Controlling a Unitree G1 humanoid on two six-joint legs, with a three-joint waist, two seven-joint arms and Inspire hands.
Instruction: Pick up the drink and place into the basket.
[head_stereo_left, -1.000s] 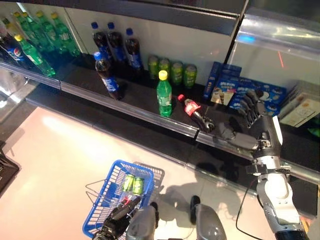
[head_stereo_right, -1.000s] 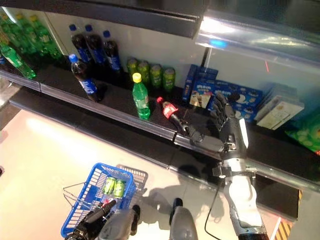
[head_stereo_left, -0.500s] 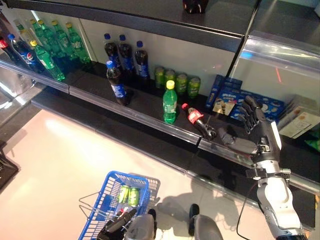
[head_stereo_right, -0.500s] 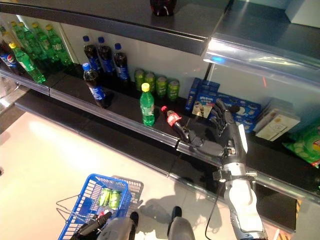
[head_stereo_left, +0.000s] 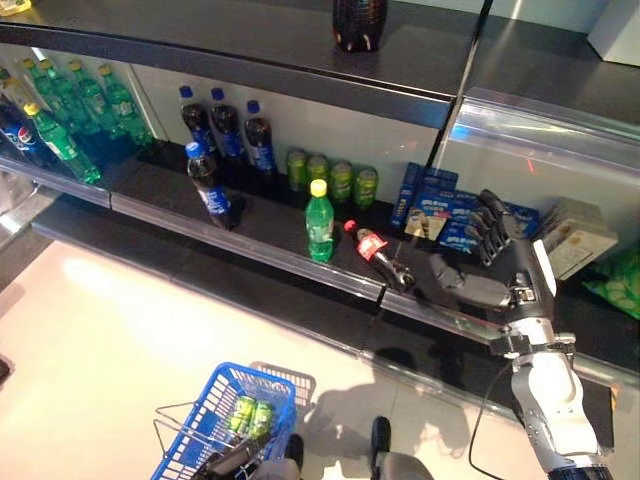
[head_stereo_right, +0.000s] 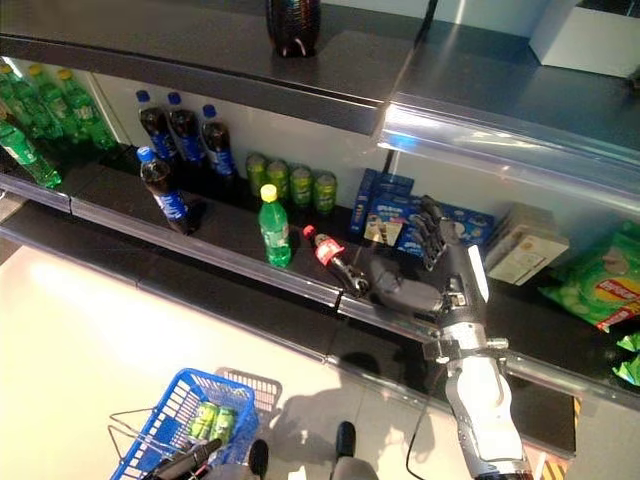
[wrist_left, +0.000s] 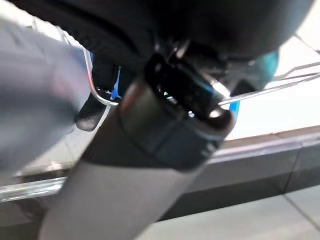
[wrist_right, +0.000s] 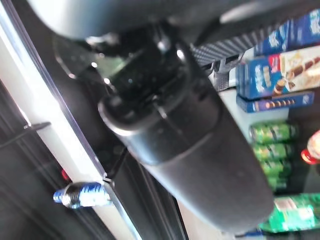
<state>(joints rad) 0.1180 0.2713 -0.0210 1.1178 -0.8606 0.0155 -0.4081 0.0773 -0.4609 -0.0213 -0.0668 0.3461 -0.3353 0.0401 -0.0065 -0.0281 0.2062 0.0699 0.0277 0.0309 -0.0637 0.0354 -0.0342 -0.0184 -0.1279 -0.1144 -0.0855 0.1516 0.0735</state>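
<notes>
The drink, a small cola bottle (head_stereo_left: 378, 253), is seen lying on the shelf (head_stereo_left: 270, 235) just beside the upright green bottle (head_stereo_left: 319, 221), with the right hand (head_stereo_left: 495, 270) spread open near its base, while the left hand (head_stereo_left: 232, 459) is curled on the handle of the blue basket (head_stereo_left: 205, 440) below the shelf.

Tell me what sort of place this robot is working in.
Most likely a shop or a mock-up of one: long dark shelves stocked with rows of bottled drinks, green cans and blue snack boxes, plus a blue shopping basket hanging from the robot's left hand.
</notes>
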